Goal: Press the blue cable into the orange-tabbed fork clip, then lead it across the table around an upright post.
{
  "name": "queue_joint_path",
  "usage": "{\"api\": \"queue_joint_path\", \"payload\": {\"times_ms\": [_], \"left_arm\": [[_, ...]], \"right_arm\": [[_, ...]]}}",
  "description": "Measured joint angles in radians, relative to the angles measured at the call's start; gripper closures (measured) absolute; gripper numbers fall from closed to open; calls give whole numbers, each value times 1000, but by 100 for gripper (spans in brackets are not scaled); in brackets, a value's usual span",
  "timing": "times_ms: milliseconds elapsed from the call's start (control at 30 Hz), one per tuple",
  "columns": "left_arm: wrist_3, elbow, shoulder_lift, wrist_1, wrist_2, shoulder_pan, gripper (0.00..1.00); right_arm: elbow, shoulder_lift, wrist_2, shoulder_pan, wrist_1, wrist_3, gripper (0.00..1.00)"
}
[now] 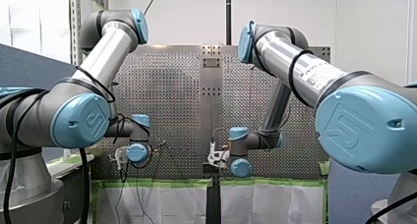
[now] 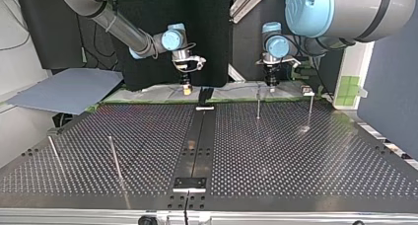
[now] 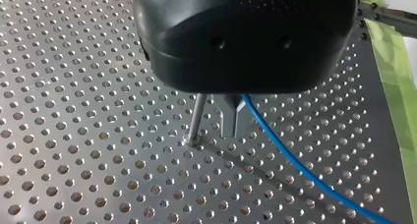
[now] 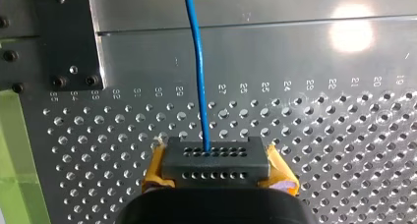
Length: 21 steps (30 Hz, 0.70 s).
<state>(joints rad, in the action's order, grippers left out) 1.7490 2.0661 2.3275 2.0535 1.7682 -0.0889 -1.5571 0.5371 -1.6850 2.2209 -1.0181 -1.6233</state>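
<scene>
In the left wrist view my left gripper [image 3: 231, 122] has its metal fingers shut on the blue cable [image 3: 295, 160], which trails away over the perforated plate. An upright post [image 3: 196, 118] stands right beside the fingers. In the top view this gripper [image 2: 271, 82] hangs at the far edge, close to a thin post [image 2: 258, 104]. My right gripper [image 4: 215, 172] shows yellow pads either side of a dark block, shut with the blue cable [image 4: 199, 71] running straight ahead out of it. In the top view it [image 2: 186, 89] hovers just above the far edge. I see no orange tab.
A small black upright fixture [image 2: 205, 94] stands on the centre strip at the far edge. Another post [image 2: 309, 109] rises at the top view's right, two slanted rods [image 2: 114, 158] nearer its left. Green tape [image 3: 393, 76] lines the plate's edge. A grey sheet [image 2: 69, 89] lies off the table.
</scene>
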Motion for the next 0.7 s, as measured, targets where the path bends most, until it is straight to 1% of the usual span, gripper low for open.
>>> {"api": "queue_joint_path", "payload": {"times_ms": [300,433,567,700], "left_arm": [[-1,-9,0,14,-6,14,100],[3,-10,0,15,-22,18,100],[7,-14,0,17,-29,22,100],[20,-23,1,23,-50,25,100]], "right_arm": [[0,-4,0,-19,20,0,100],[1,-19,0,-24,20,0,100],[12,-37,-1,-29,22,1,100],[26,-41,-1,-31,29,2,100]]}}
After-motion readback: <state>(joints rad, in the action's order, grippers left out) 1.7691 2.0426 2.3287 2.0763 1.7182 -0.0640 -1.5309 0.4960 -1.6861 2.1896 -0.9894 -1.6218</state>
